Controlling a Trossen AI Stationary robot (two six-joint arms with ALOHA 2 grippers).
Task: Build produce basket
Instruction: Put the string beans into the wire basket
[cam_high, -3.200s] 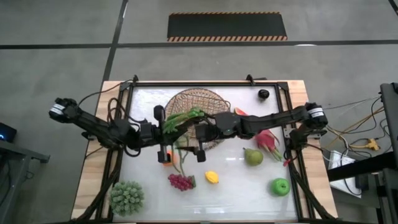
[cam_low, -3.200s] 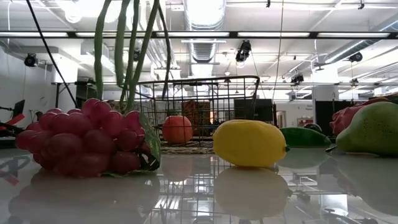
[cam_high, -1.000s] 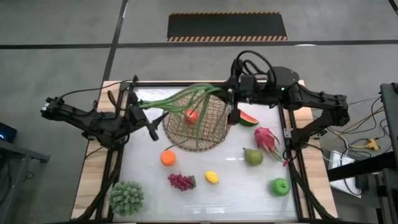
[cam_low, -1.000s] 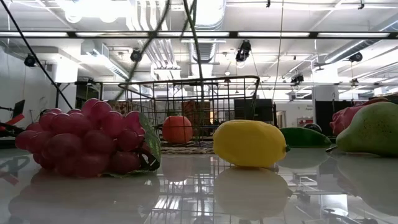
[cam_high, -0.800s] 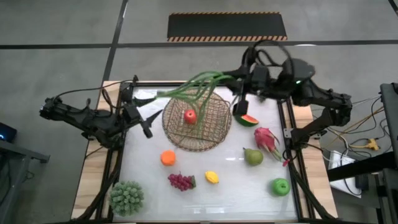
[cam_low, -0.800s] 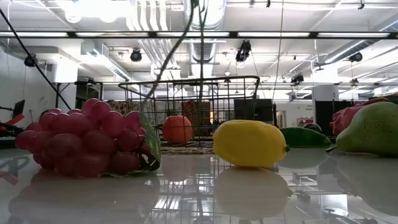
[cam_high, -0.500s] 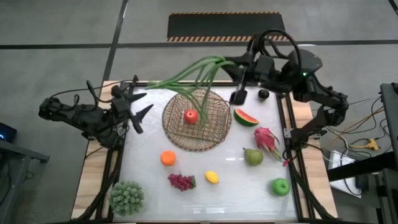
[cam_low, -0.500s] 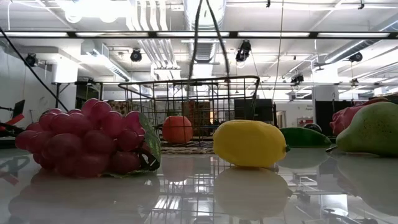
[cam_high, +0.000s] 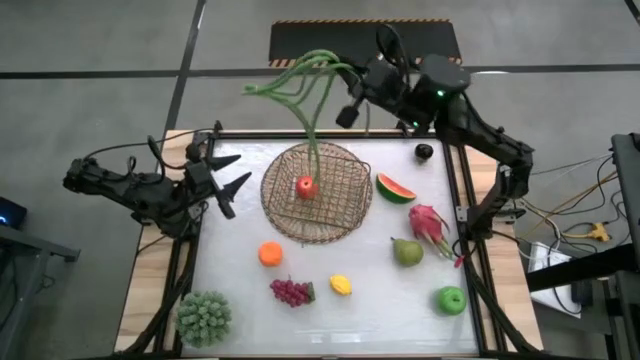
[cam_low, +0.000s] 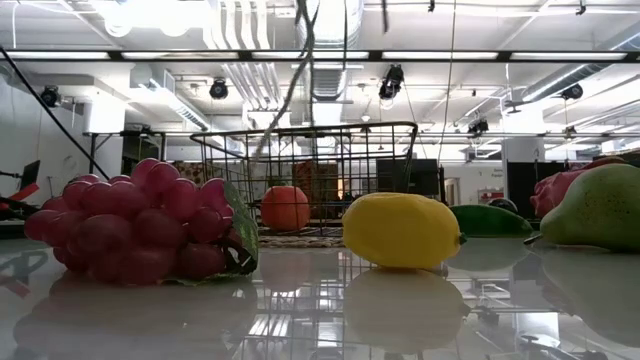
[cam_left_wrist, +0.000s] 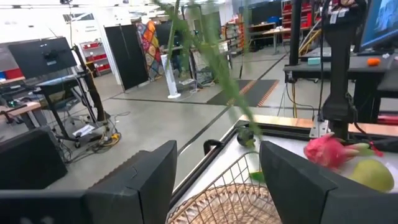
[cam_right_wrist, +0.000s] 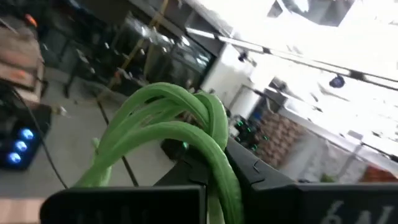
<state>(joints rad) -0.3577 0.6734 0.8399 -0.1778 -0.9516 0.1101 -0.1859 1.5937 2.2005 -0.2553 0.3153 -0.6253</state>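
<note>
right gripper (cam_high: 352, 103) aloft, apparently clamping stalks (cam_high: 300, 80)

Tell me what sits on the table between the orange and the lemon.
In the high view, the purple grapes lie between the orange and the lemon, slightly nearer the front edge.

pear (cam_low: 603, 208) cut off, dragon fruit (cam_low: 562, 188) perhaps half hidden

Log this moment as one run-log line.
right gripper: shut on green stalks, raised beyond table's far edge | left gripper: open, empty, left of basket | in basket: red apple
</note>
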